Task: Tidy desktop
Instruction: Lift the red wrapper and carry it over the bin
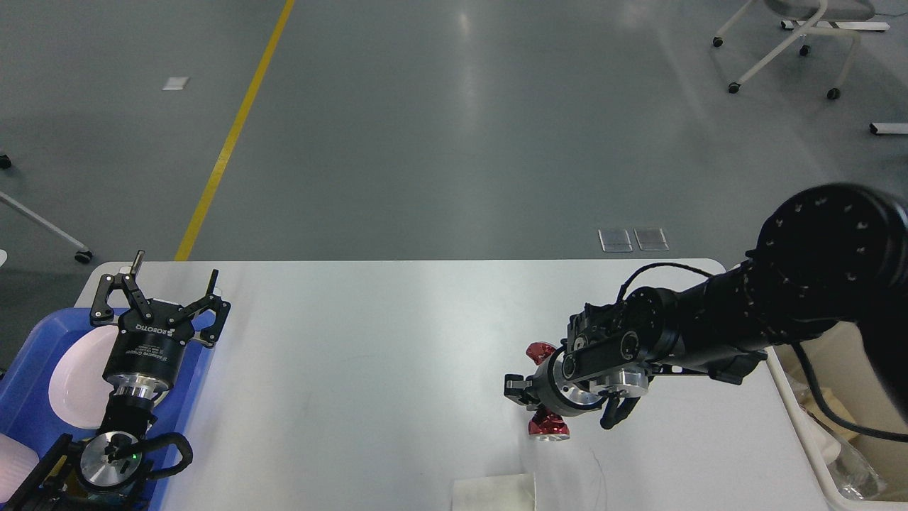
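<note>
The white desktop (397, 333) fills the lower half of the head view. My right gripper (521, 389) reaches in from the right, above the desktop's right part. It is shut on a crushed shiny red drink can (546, 428). The object's two red ends stick out above and below the gripper, and its middle is hidden by it. My left gripper (174, 277) is open and empty at the far left, over the back corner of a blue tray (28, 419).
A white plate (74, 387) lies in the blue tray under my left arm. A cream bin (798, 426) with crumpled waste stands off the desktop's right end. A flat white sheet (494, 493) lies at the front edge. A chair (794, 35) stands far back right.
</note>
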